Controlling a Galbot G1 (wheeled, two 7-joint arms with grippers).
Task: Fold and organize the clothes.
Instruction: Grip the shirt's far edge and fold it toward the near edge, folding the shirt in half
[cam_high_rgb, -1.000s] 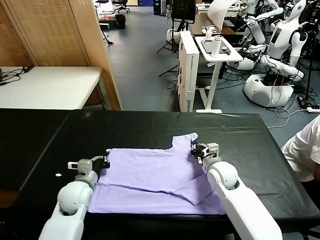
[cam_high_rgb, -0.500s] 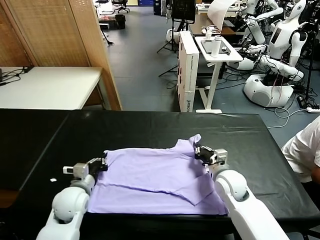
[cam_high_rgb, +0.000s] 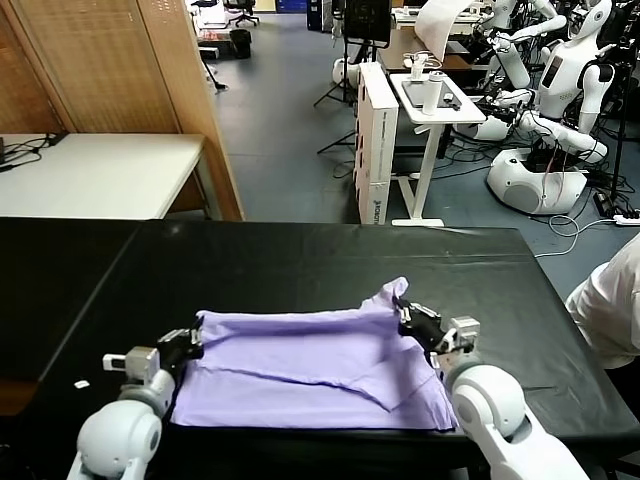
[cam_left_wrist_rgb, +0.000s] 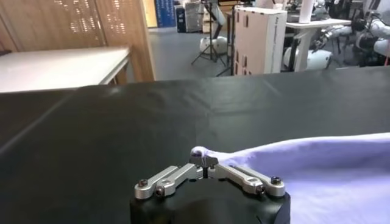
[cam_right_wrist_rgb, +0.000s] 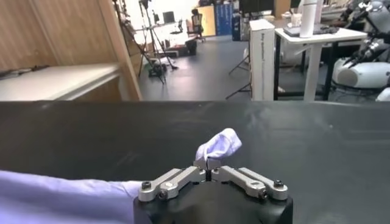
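No lettering can be read in any view; the white cardboard box (cam_high_rgb: 376, 150) at upper centre bears only illegible marks

The T-shirt (cam_high_rgb: 310, 365) lies on the table (cam_high_rgb: 300, 265), between left hand (cam_high_rgb: 190, 343) and right hand (cam_high_rgb: 408, 312).

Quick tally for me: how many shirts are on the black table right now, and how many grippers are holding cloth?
Shirts: 1, lavender, on the table
Grippers shut on it: 2, left gripper, right gripper
Total: 3
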